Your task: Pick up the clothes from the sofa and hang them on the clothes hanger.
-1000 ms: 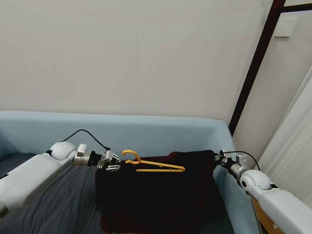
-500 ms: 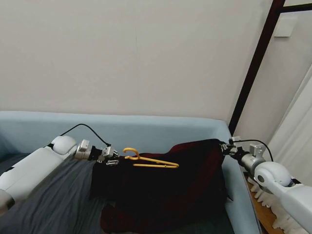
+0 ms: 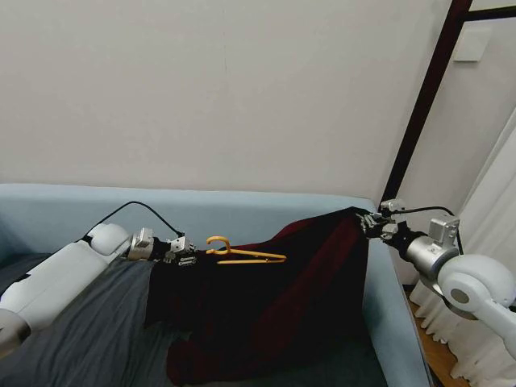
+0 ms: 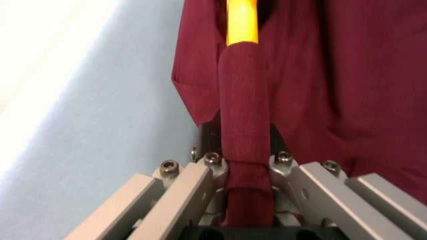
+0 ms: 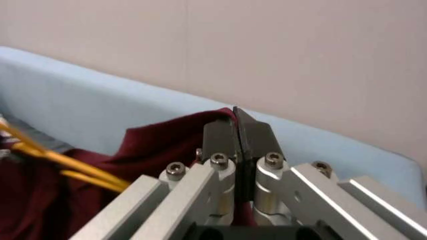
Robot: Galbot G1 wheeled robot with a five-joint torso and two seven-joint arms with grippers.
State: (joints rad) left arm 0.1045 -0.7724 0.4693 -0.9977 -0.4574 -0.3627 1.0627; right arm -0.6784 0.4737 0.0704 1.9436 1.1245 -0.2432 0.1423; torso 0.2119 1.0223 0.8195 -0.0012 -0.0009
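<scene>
Pale wall (image 3: 226, 97) stands behind a light-blue sofa (image 3: 266, 219), over whose seat the work is being done. At the sofa's left side the left tool (image 3: 184, 256) is closed on a fold of the dark red garment (image 3: 274, 314), pinched where the cloth is wrapped over one end of the yellow hanger (image 3: 246, 255). The right tool (image 3: 369, 223) is clamped, fingers pressed flat together, on the garment's opposite edge, held above the sofa's right arm.

Since a second ago the right tool has been raised and drawn outward to the right, and the left tool has been shifted slightly up and to the left. The cloth between them has thereby been pulled from a slack heap into a sloping, stretched sheet. It is judged that the garment is being spread so the second shoulder can be seated on the hanger, a step not yet done.

The garment is seen as thin, deep maroon fabric. Its lower part is bunched on the grey seat, and the hanger's hook and bar are left exposed.
</scene>
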